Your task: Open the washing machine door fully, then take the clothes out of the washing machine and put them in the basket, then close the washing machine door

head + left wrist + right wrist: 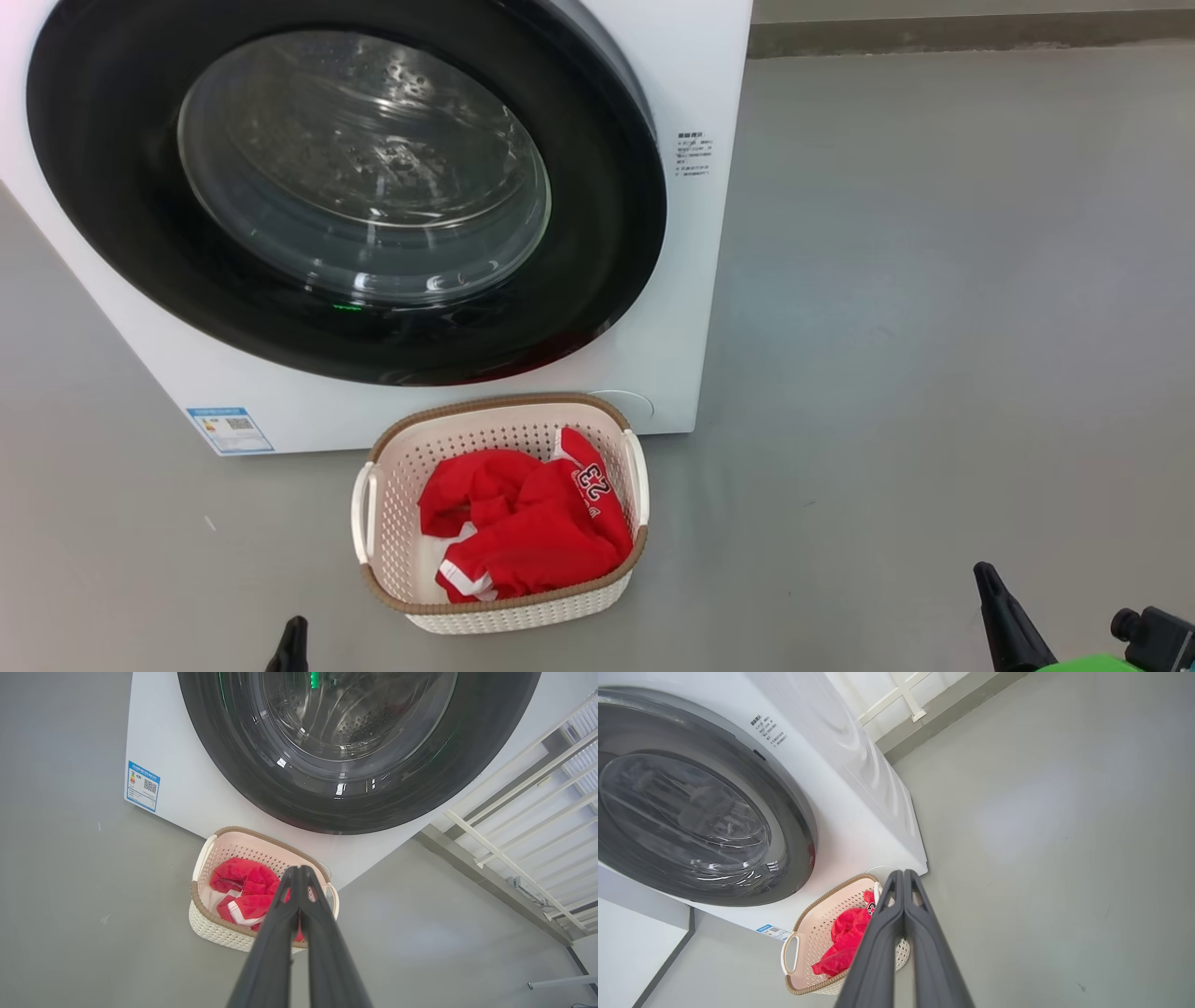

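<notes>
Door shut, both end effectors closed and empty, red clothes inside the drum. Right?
One slip: the red clothes lie in the basket on the floor in front of the washing machine, as the head view shows. The door is shut, and the left end effector and right end effector are closed and empty.

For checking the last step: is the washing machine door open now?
No, the washing machine door lies shut, its black rim flat against the washing machine front.
</notes>
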{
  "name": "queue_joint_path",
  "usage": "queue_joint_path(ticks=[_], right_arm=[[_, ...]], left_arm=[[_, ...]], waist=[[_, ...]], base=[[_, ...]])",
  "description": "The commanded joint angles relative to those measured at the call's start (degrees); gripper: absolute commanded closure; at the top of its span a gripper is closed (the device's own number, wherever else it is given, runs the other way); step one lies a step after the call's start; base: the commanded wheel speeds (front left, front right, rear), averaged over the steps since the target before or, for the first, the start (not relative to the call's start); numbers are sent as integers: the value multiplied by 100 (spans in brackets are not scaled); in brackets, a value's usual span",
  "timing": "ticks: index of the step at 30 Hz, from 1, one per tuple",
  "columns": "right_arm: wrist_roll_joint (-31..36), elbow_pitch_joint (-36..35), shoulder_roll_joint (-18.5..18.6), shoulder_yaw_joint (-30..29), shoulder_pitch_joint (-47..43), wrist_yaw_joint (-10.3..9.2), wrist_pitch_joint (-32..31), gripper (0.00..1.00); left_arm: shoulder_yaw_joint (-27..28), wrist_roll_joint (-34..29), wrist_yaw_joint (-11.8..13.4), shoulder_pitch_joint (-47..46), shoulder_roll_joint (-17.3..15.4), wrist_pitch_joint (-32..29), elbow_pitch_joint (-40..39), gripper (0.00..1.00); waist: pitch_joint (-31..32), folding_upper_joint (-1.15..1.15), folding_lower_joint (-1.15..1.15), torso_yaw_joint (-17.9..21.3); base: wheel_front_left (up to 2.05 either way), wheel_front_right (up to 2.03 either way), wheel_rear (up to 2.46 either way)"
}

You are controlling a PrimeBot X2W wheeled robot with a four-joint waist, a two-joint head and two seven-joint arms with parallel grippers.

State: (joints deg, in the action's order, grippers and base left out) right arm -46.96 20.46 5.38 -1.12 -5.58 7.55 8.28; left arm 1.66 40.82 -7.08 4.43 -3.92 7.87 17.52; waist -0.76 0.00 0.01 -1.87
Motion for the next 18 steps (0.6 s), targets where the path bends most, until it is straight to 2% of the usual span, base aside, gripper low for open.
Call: queue_joint_path(ticks=[1,18], right_arm=[[-115,-165,64,-15,263,-2,-24,100],[-983,-259,3,-120,443,-3,-311,100]], left_arm=[[110,103,-13,-225,-37,-18,-158,100],[186,1094,-18,-390,-9,-298,-196,100]], waist=[[0,0,-1,1],[12,0,-1,38]], base=[[0,0,0],[0,0,0]])
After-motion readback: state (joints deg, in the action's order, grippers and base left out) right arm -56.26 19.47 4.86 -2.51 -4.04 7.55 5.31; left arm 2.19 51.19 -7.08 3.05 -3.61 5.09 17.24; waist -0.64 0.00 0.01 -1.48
